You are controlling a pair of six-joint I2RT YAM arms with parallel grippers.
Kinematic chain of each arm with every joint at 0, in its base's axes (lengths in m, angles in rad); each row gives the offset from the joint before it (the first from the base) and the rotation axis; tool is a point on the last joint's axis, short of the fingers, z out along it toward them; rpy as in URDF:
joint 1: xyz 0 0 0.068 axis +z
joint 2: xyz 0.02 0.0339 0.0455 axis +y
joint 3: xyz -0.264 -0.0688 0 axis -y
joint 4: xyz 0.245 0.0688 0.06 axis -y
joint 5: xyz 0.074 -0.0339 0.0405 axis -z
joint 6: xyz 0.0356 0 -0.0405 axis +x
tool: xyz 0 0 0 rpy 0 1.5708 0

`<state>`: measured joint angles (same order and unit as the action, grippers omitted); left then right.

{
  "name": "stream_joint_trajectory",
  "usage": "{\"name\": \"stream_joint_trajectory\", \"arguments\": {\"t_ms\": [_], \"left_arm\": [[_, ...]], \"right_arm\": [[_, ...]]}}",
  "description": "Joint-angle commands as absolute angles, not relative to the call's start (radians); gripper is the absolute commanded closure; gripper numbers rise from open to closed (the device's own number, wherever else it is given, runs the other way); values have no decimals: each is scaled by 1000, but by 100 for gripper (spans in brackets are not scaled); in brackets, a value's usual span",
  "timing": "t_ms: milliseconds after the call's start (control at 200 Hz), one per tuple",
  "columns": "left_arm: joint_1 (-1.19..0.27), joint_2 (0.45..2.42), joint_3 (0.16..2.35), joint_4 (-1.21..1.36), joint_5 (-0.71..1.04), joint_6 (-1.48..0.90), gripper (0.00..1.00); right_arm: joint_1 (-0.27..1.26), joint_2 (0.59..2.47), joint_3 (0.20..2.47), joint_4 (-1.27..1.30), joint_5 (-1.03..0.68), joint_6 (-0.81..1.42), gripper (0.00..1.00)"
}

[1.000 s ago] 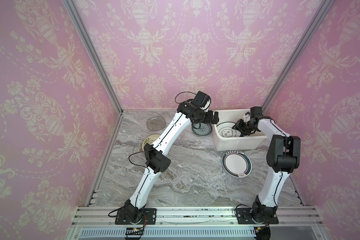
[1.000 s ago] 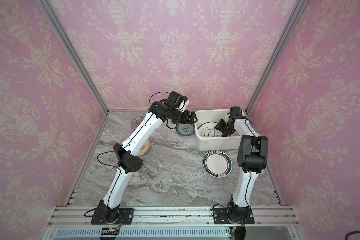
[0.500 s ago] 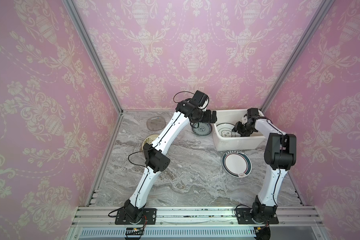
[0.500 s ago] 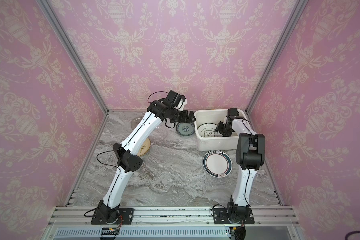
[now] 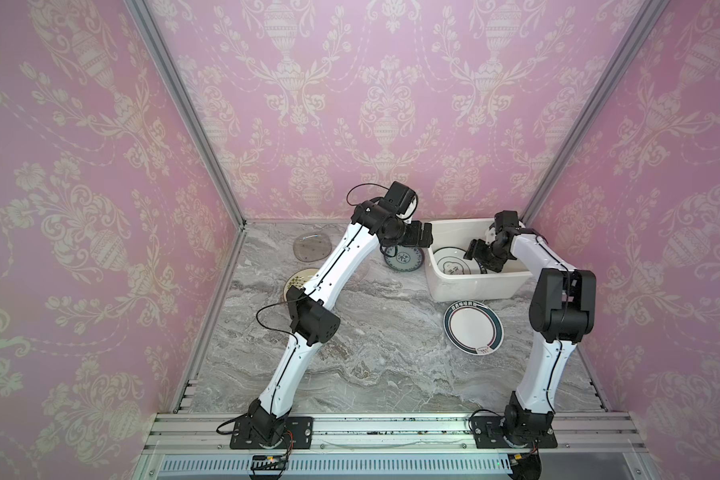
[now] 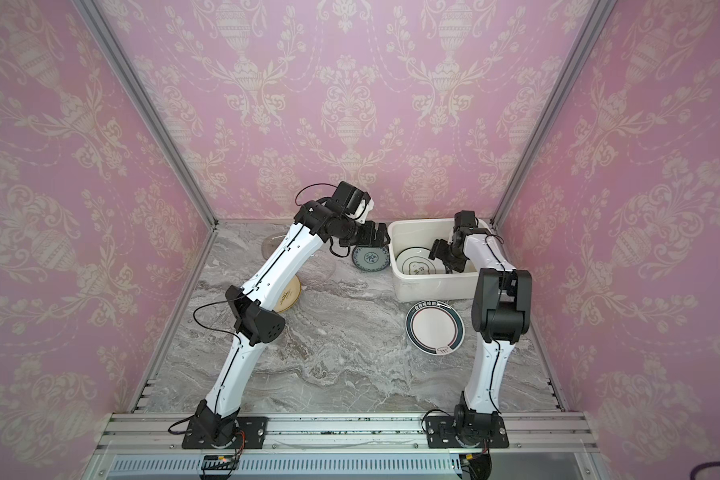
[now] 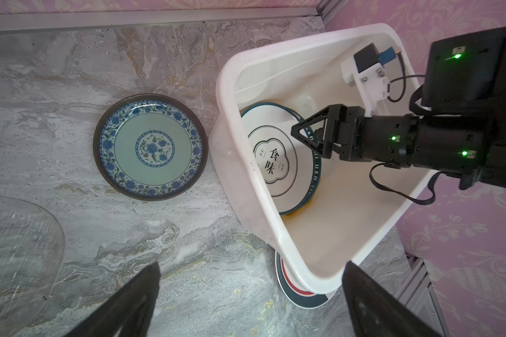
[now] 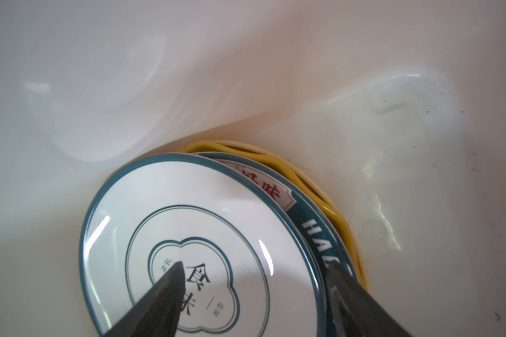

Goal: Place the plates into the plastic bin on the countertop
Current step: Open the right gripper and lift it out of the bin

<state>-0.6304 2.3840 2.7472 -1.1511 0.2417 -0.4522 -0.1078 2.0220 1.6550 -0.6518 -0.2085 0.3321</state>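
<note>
Nearby | blue-patterned plate (image 7: 150,146) beside plastic bin (image 5: 479,286) | dark-rimmed plate (image 5: 473,327) near it

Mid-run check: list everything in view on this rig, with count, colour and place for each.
bin: one, white, counter's back right
stacked plates: at least three, two teal-rimmed over yellow, in bin
teal-rimmed plate: one, white, counter before bin
blue plate: one, blue-patterned, counter left of bin
smoky plate: one, grey glass, back left
clear plate: one, transparent, by left arm
cream plate: one, pale yellow, under left arm
counter: one, grey marble
left claw: one, black, open, above counter beside bin
right claw: one, black, open, in bin over stack
</note>
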Motion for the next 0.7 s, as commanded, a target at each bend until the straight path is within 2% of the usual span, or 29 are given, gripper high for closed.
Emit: {"name": "stream_joint_trajectory", "arguments": {"t_ms": [0, 160, 430, 545, 696], "left_arm": [[-629, 2322, 2746, -1217, 199, -422, 1], [-643, 2278, 2743, -1254, 174, -410, 1], [-680, 2169, 2721, -1305, 149, -389, 1], [-719, 2075, 2617, -1302, 127, -386, 1], [-769, 1894, 2335, -1211, 115, -428, 1]], "right_arm": [[-100, 1876, 1667, -664, -202, 330, 19], [-100, 1745, 1642, -675, -241, 359, 14], [-59, 1461, 1523, -707, -307, 437, 15], [-47, 1335, 1442, -764, -315, 442, 16], [-44, 1180, 1322, -834, -325, 445, 16]]}}
